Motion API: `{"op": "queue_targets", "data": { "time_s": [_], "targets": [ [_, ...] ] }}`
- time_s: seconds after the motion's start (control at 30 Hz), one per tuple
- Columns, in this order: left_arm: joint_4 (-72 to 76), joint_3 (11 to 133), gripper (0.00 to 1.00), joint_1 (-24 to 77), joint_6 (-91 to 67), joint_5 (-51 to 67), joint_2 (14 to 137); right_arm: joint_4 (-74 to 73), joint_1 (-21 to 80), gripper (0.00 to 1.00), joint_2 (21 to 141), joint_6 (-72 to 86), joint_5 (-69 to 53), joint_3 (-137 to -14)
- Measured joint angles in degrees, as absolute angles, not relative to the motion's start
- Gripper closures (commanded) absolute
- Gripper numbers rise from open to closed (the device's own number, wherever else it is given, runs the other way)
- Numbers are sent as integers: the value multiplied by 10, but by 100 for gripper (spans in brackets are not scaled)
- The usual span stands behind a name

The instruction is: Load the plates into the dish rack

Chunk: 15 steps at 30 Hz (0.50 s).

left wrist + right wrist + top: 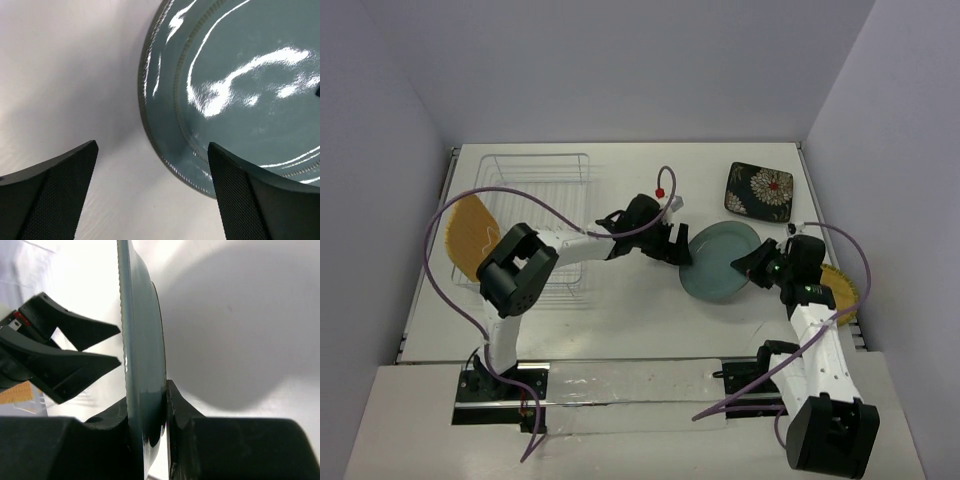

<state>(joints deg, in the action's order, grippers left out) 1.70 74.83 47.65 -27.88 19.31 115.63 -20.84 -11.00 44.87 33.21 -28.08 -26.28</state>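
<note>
The right gripper (146,410) is clamped on the rim of the teal plate (142,340), one finger pressed against each face. In the right wrist view the plate stands edge-on, up the middle of the frame. It looks to be raised off the table (620,320), tilted with its face towards the left arm.

The left gripper (152,147) is spread wide and holds nothing. In its own view the plate fills the upper right, and the rim curves down between the two fingers. The right wrist view shows both fingertips on the face side of the plate, near it, and I cannot tell if either one touches.

This looks like a handover, and the danger lies in its timing. If the right gripper lets go before the left has closed on the rim, the plate drops. The glaze is glossy, so a shallow bite at the edge could also slip. A left finger that arrives against the face instead of around the rim could push the plate out of the right grip.

In the top view the teal plate sits right of centre, between the two grippers. The dish rack (535,170) is well apart at the upper left, with the woven tan plate (470,235) at its left side. The black floral plate (760,190) lies at the upper right. The yellow plate (840,285) is half hidden beside the right arm.
</note>
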Motion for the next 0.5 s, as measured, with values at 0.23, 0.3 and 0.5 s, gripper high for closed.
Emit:
{"op": "queue_targets", "data": {
  "time_s": [0.23,0.3,0.5],
  "targets": [
    [-14,791,1,439,-188,189,1061,-188,-109,100,406,294,-310,-322],
    [-28,814,1,426,-140,198,1031,-182,-107,100,410,277,-343,-343],
    [-64,858,1,416,46,238,946,-162,-43,100,434,200,-393,-379]
  ]
}}
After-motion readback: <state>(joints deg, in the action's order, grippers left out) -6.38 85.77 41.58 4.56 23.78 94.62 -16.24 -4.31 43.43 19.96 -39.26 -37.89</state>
